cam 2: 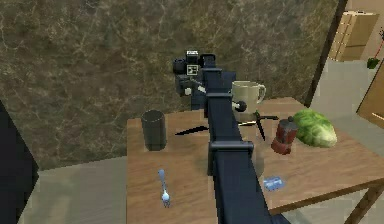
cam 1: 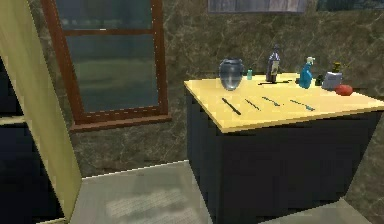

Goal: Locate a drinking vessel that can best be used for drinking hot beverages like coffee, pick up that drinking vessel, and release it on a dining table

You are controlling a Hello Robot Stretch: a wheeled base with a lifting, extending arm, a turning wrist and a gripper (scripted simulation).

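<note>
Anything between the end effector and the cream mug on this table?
No table item visibly stands between them. In the arm side view the end effector sits left of the arm's tip, the cream mug just right of it; only the arm's own bar separates them.

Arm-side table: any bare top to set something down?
Two patches on the wooden table: front left, between dark cup and blue thing; front right, between the lettuce and the near edge. Crowded right of the arm: cream mug, reddish thing, lettuce.
</note>
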